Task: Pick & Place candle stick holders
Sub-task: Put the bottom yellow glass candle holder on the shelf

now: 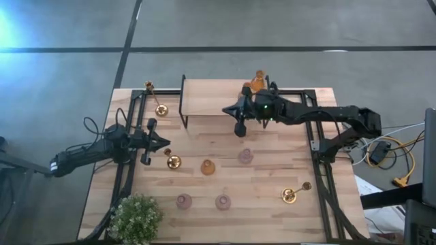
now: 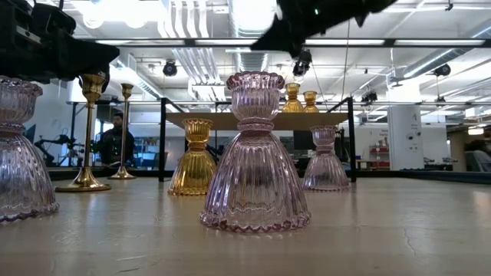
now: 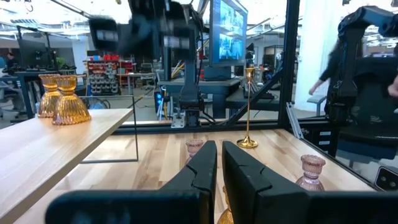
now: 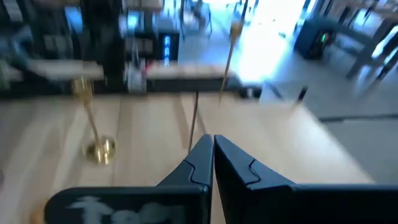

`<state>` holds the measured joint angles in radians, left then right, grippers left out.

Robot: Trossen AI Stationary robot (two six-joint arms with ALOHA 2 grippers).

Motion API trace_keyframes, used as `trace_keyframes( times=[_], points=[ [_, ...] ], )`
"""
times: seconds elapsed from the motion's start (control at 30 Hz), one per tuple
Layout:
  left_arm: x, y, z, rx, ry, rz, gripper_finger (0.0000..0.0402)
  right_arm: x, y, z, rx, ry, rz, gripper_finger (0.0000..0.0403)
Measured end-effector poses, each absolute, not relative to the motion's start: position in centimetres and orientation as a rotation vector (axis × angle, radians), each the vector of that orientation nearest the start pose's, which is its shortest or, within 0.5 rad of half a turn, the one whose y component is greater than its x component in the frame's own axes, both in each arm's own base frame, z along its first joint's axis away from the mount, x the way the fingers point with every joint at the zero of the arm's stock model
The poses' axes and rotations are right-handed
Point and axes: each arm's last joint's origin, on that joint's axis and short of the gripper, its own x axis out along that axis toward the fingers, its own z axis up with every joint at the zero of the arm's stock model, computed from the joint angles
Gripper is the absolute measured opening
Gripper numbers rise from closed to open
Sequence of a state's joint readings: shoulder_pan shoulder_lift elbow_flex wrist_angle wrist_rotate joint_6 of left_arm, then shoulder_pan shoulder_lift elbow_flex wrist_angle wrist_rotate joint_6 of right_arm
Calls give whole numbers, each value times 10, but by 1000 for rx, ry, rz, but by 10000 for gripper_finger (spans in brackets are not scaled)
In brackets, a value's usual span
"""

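Note:
Two amber candle stick holders stand on their bases at the far right end of a raised wooden shelf. My right gripper hovers shut and empty over the shelf's near right part, its fingers pointing toward the table's left. On the table stand a third amber holder, three pink glass ones and three gold ones. My left gripper waits shut at the left, just above the middle gold holder.
A green leafy plant stands at the near left corner. Black frame rails run along both table sides. The shelf's thin black legs stand at the far middle. Bare wood lies between the pink holders and the right gold one.

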<state>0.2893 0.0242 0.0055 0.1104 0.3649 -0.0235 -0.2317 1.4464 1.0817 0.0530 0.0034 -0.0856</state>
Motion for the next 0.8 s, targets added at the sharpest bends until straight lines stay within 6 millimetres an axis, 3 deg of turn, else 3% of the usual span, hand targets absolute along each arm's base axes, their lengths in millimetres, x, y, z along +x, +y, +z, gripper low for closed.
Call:
trace_keyframes(
  times=[0.07, 0.23, 0.47, 0.8],
  points=[
    [95, 18, 174, 6, -86, -76, 30, 320, -77, 291, -24, 332, -225, 8],
    [95, 18, 174, 6, -86, -77, 30, 322, -83, 275, -83, 179, -253, 8],
    [96, 18, 173, 3, -76, -76, 30, 311, -104, 244, -87, 133, -440, 8],
    [96, 18, 172, -3, -60, -77, 30, 310, -116, 228, -45, 62, -591, 8]
  ],
)
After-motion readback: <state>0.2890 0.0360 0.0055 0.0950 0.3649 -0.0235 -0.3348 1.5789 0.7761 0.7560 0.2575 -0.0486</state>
